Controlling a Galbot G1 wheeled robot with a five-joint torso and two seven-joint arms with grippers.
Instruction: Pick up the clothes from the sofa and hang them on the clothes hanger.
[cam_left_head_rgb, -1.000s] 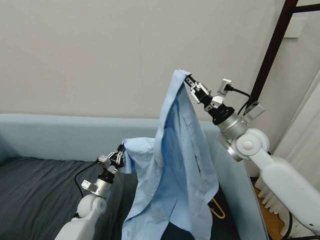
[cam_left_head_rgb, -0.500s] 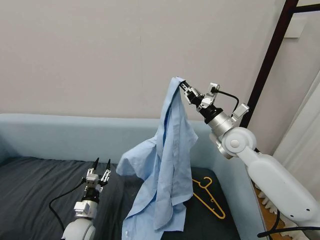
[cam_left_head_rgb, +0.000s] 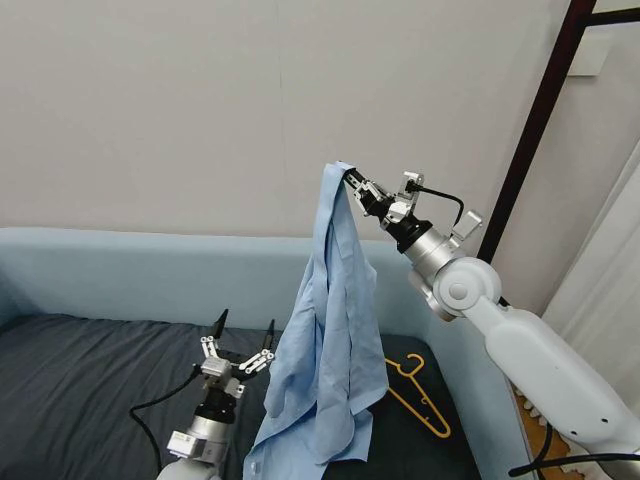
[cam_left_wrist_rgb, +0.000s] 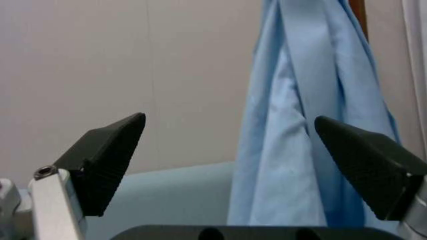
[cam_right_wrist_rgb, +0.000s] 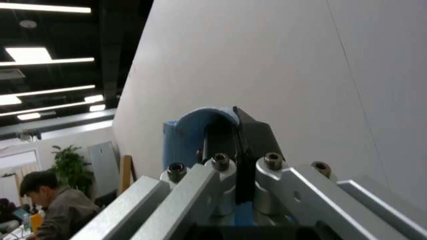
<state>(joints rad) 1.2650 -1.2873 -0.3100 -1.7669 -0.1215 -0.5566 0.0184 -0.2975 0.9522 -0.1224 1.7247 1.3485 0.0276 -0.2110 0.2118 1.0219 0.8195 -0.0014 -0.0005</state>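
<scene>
A light blue shirt (cam_left_head_rgb: 330, 340) hangs in the air above the sofa, pinched at its top by my right gripper (cam_left_head_rgb: 350, 178), which is shut on the fabric (cam_right_wrist_rgb: 193, 132). The shirt's hem trails down to the sofa seat. My left gripper (cam_left_head_rgb: 243, 340) stands open low over the seat, just left of the hanging shirt and apart from it. Between its two black fingers (cam_left_wrist_rgb: 107, 160) the left wrist view shows the shirt (cam_left_wrist_rgb: 300, 145) a little way off. A yellow clothes hanger (cam_left_head_rgb: 418, 395) lies on the seat under the right arm.
The sofa has a dark grey seat (cam_left_head_rgb: 80, 390) and a pale blue backrest (cam_left_head_rgb: 120, 275) with an armrest (cam_left_head_rgb: 480, 410) on the right. A dark wooden pole (cam_left_head_rgb: 530, 130) rises at the right against the wall. White curtain fabric hangs at the far right.
My left gripper let go of the shirt's sleeve, shifted at the same height and opened wide. The right gripper carried the shirt's top leftward, and the shirt now hangs straight and narrow.
</scene>
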